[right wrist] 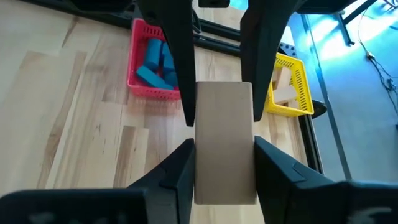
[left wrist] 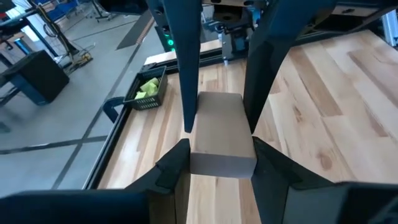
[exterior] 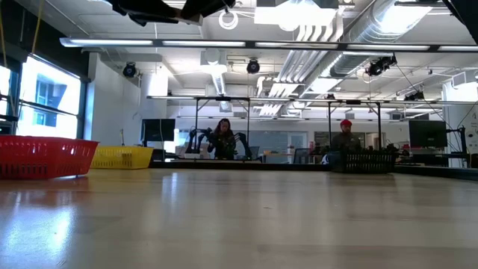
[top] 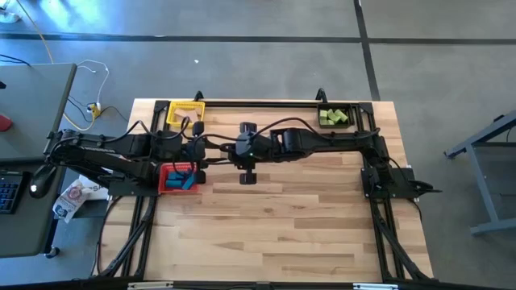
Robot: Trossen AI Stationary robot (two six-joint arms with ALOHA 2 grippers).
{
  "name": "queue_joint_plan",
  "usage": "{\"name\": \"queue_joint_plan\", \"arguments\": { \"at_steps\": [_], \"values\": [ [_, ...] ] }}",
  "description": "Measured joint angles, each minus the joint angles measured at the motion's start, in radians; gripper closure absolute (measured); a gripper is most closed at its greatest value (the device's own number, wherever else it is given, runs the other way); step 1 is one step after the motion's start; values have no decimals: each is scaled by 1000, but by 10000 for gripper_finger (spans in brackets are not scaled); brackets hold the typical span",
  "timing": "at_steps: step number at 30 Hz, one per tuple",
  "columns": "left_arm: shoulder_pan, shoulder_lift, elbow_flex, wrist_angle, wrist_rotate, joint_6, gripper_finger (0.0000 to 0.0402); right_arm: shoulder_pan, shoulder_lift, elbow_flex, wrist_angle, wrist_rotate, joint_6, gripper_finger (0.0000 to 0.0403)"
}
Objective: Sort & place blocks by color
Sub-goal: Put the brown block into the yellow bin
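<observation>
Looks like a mid-air handoff just above centre of the high view. Got the tan block (left wrist: pixel 221 134) pinched by the left gripper (left wrist: pixel 221 155) and the right gripper (right wrist: pixel 224 162), both closed snug on its flat sides, well above the table (top: pixel 282 225). Probably light, stiff, a bit slick. Best to squeeze the broad faces, not the corners. Smooth pale planks underneath, yellow bin (right wrist: pixel 298 81) at upper right of the right wrist view. Big workshop behind, with a person (exterior: pixel 223 138) at the far benches.
</observation>
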Motion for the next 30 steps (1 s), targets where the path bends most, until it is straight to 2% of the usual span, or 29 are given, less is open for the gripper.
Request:
{"name": "queue_joint_plan", "arguments": {
  "at_steps": [3,6,12,15,26,30],
  "values": [
    [0,2,0,-11,-20,2,297,-1,2,0,1,12,-2,275],
    [1,8,1,-34,-80,-1,297,-1,2,0,-25,66,-5,242],
    [24,26,1,-119,-331,-19,297,0,2,0,-84,312,-23,193],
    [80,44,0,-160,-431,-54,297,-11,1,0,-132,368,-7,189],
    [403,167,0,-193,-439,-182,297,-71,1,0,-244,346,83,187],
    [535,210,0,-206,-379,-245,297,-86,1,0,-258,344,84,187]
  ]
}}
